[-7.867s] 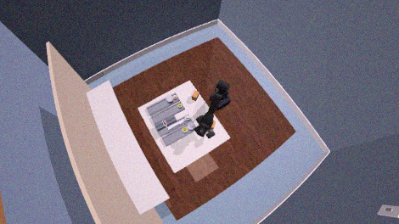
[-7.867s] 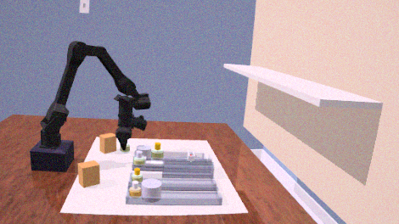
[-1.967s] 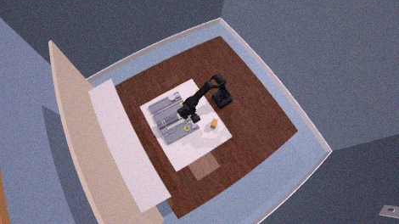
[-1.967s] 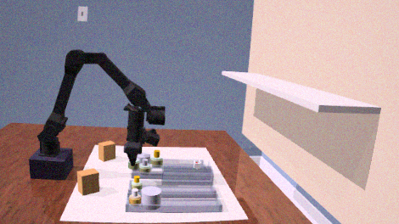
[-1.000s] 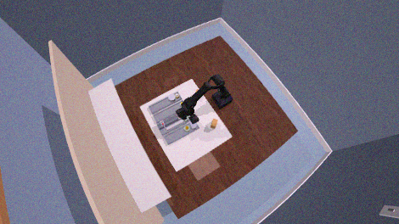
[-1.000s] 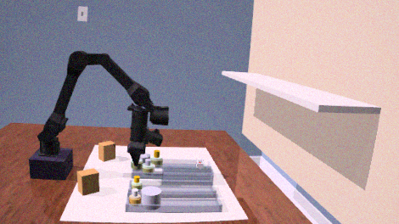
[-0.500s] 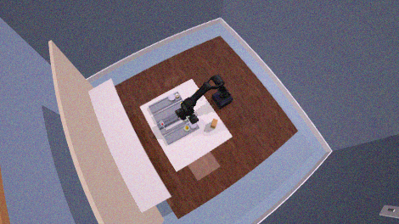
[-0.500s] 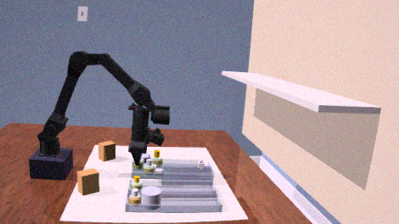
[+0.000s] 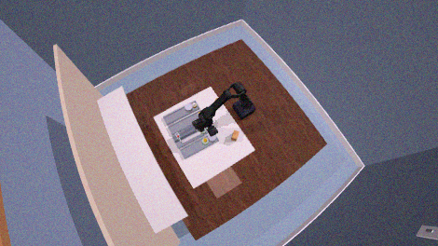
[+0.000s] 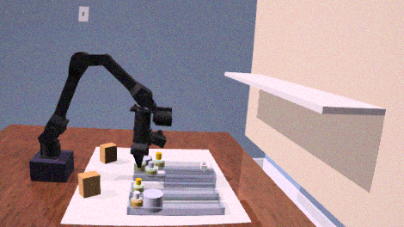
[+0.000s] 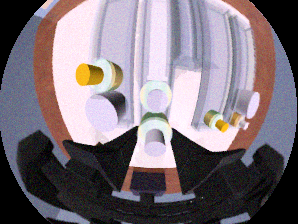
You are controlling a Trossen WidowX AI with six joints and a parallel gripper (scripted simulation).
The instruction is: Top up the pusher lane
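Note:
My gripper point(image 10: 138, 166) point(image 11: 154, 129) is shut on a jar with a pale grey cap and light green shoulder point(image 11: 154, 137), held upright at the front end of the sprung lane point(image 11: 157, 55). The lane jar point(image 10: 150, 168) point(image 11: 156, 96), with the same pale cap and light green shoulder, stands directly behind it; the two look touching or nearly so. A small white and red tab point(image 9: 177, 136) point(image 10: 204, 167) shows far back along the lane. The pusher plate is mostly hidden behind the lane jar. The fingers hide the front stop and the held jar's base.
A yellow-capped jar point(image 9: 205, 141) point(image 10: 159, 161) point(image 11: 103, 75) and a lavender cylinder point(image 11: 102, 112) stand to one side. The other side's tray point(image 10: 180, 210) holds a yellow-capped jar point(image 10: 138, 186), an amber jar point(image 10: 137, 202) and another lavender cylinder point(image 10: 153, 200). Orange blocks point(image 10: 89, 184) stand nearer the arm's base.

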